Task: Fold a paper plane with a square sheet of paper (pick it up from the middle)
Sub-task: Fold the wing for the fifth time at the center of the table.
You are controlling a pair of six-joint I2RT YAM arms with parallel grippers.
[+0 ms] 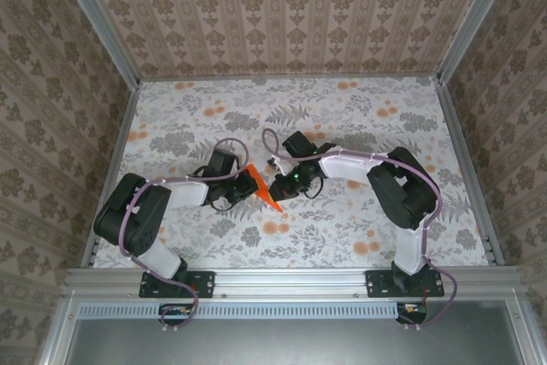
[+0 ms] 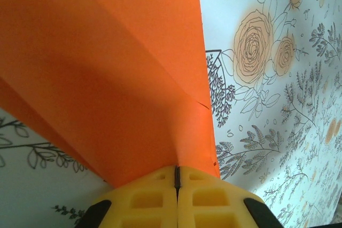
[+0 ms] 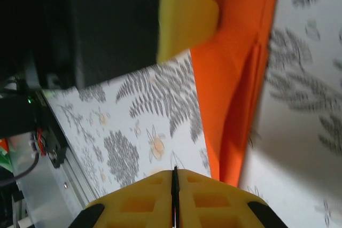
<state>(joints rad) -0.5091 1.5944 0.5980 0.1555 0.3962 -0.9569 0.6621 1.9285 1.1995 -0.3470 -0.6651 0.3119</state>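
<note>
The sheet of paper [image 1: 259, 184] is bright orange and folded into a narrow pointed shape, its tip toward the near edge of the table. My left gripper [image 1: 243, 187] is shut on it. In the left wrist view the paper [image 2: 117, 78] rises from the closed yellow fingertips of the left gripper [image 2: 177, 170] with a crease running up it. My right gripper [image 1: 279, 185] sits just right of the paper. Its yellow jaws [image 3: 175, 170] are slightly open with nothing between them. The folded paper [image 3: 235, 68] hangs to their right, held above by a left finger [image 3: 184, 20].
The table carries a floral cloth [image 1: 359, 126] with pale orange flower spots. Patterned walls stand at the back and both sides. An aluminium rail [image 1: 291, 279] runs along the near edge, also seen as the rail [image 3: 48, 185] in the right wrist view.
</note>
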